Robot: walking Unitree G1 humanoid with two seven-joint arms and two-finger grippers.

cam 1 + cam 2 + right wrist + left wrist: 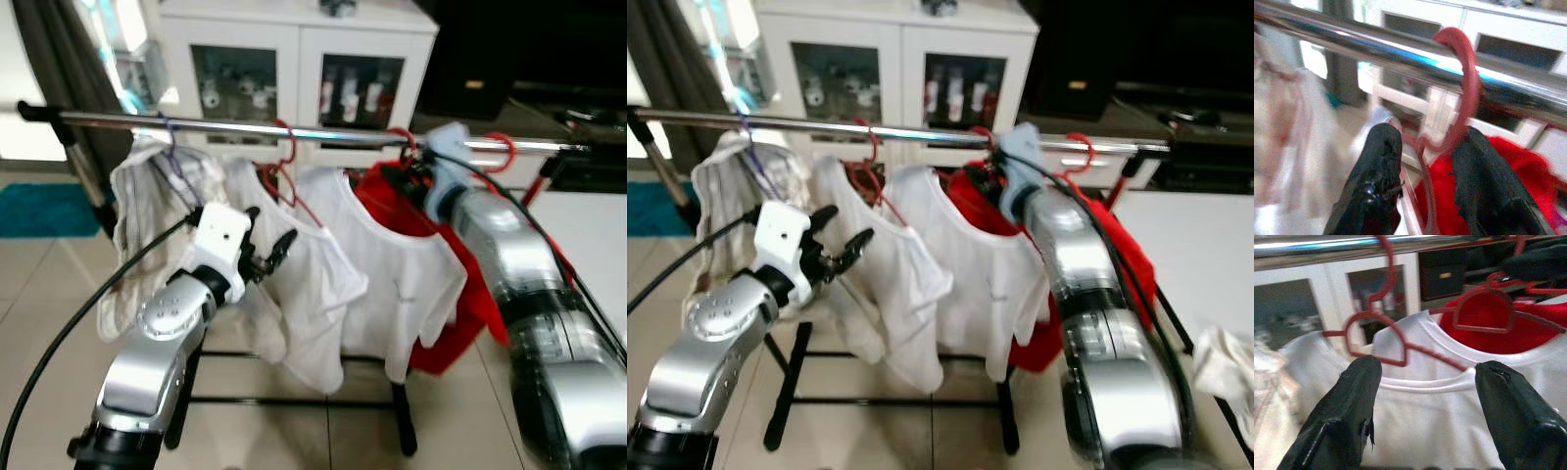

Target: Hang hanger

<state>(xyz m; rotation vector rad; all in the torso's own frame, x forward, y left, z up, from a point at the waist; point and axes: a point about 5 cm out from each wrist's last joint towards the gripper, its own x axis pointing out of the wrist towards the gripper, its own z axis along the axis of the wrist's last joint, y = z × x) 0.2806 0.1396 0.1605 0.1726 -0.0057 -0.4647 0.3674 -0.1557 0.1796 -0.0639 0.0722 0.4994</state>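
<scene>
Chrome rail (323, 132) runs across w/ garments hung along it. Left gripper (263, 257) hovers near white shirt (294, 284), fingers (1347, 406) spread, empty. Right gripper (1425, 161) up at rail, fingers pinched on red hanger (1464, 88) neck, hook already over rail. Hanger's prob light, stiff plastic, a bit slick; neck below hook looks best hold

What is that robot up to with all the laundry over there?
It is hanging clothes on a metal rail. Its right gripper is up at the rail, fingers either side of the neck of a red hanger whose hook is already over the bar. The left gripper hovers open in front of a white T-shirt on another red hanger. A red garment hangs behind the white shirts.
</scene>
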